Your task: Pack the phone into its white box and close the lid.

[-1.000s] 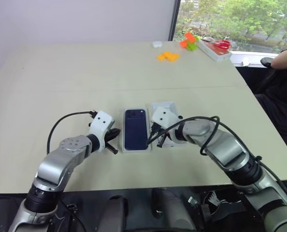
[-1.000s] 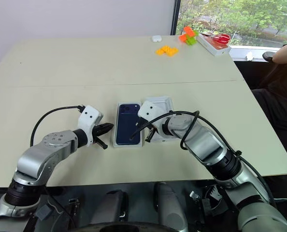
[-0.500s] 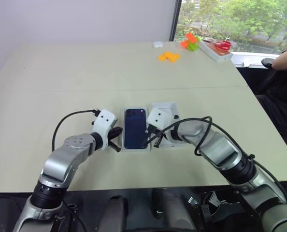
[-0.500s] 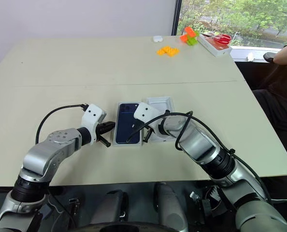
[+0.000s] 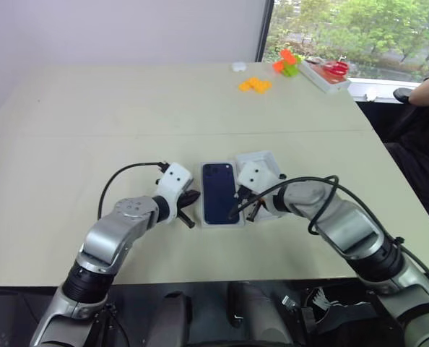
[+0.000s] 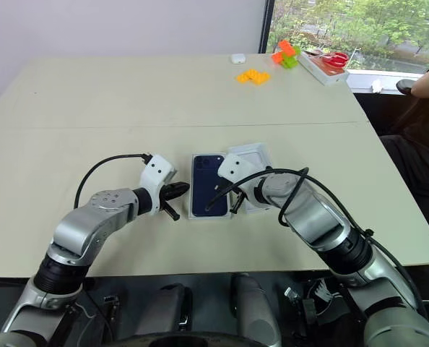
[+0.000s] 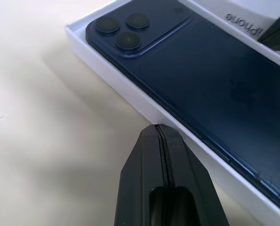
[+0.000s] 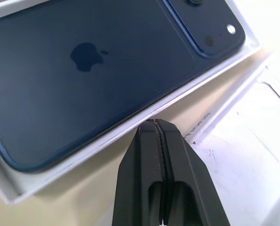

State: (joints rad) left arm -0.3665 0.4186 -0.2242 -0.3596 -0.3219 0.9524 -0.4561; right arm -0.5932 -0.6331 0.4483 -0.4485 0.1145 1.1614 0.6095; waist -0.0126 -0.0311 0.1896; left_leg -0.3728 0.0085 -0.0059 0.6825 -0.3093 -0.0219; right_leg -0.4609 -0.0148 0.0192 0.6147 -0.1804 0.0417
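Observation:
The dark blue phone (image 5: pixel 219 191) lies back up inside the white box (image 5: pixel 222 224) near the table's front middle, its camera cluster at the far end. The lid (image 5: pixel 259 160) lies just right of the box, white inner face up, partly under my right arm. My left gripper (image 5: pixel 189 203) is shut and empty, its tip close against the box's left wall (image 7: pixel 130 92). My right gripper (image 5: pixel 238 210) is shut and empty, its tip over the gap between the box's right rim (image 8: pixel 107 141) and the lid (image 8: pixel 243 141).
Orange blocks (image 5: pixel 254 84), green and orange toys (image 5: pixel 285 63), a small white object (image 5: pixel 237 66) and a white tray with red scissors (image 5: pixel 328 72) sit at the far right. A person's arm (image 5: pixel 427 90) shows past the table's right edge.
My left gripper has moved right, up to the box's left wall. The box with the phone and the lid now sit slightly further right. My right gripper swung left, then back right.

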